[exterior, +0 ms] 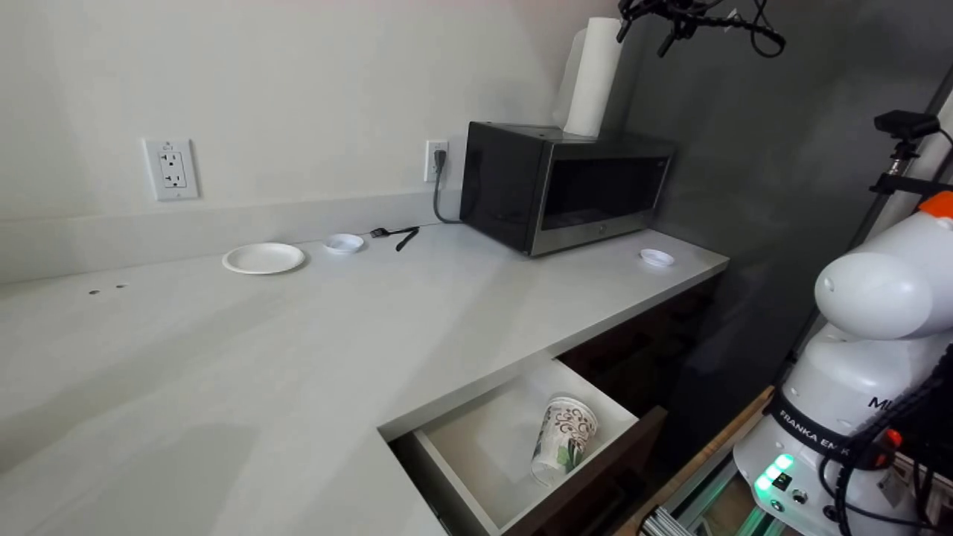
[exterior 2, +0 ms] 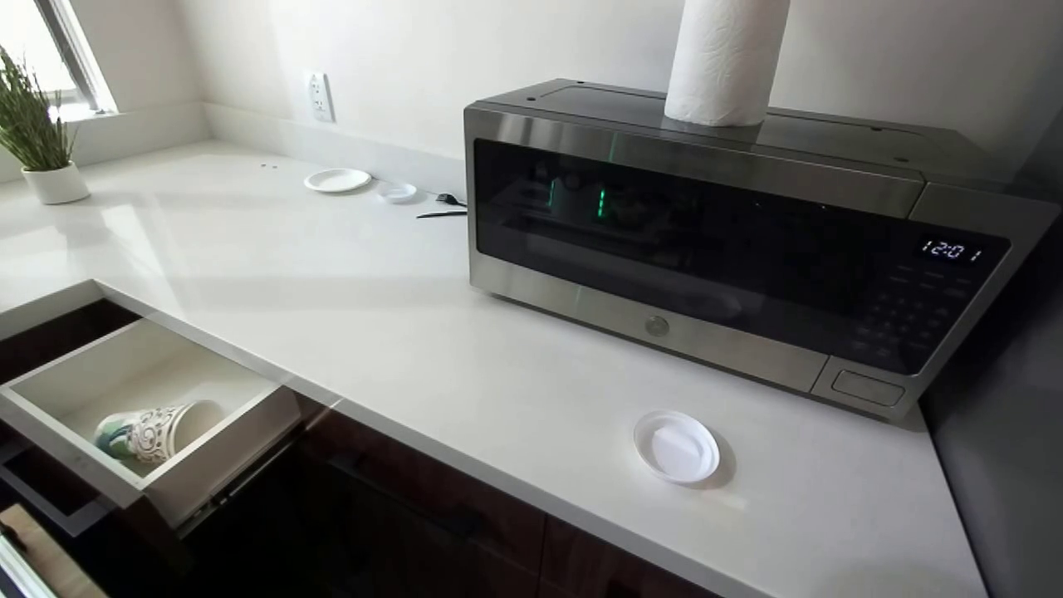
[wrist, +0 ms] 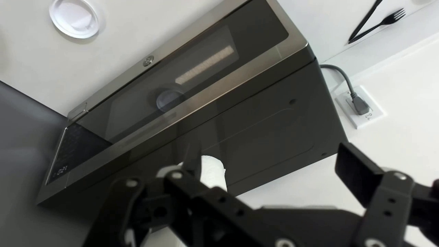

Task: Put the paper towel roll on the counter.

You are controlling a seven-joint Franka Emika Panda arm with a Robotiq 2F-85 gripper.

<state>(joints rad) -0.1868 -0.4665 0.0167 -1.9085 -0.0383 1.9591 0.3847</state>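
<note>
The white paper towel roll (exterior: 595, 82) stands upright on top of the black microwave. It also shows in another exterior view (exterior 2: 724, 66), its top cut off. In the wrist view, the roll (wrist: 213, 171) is partly hidden behind my left-hand finger. The off-white counter (exterior: 335, 357) runs below and in front of the microwave; it also shows in an exterior view (exterior 2: 349, 307) and in the wrist view (wrist: 144, 20). My gripper (exterior: 645, 40) is open at the top of the picture, near the roll's upper end. In the wrist view, the gripper (wrist: 274, 163) has wide-apart fingers with nothing between them.
The microwave (exterior 2: 648, 241) stands against the wall beside a dark panel (exterior: 752, 134). A small white dish (exterior 2: 677, 447) lies in front of it. An open drawer (exterior: 484, 447) holds paper cups (exterior: 566, 439). A white plate (exterior: 263, 258) and black cutlery (exterior: 406, 238) lie near the wall.
</note>
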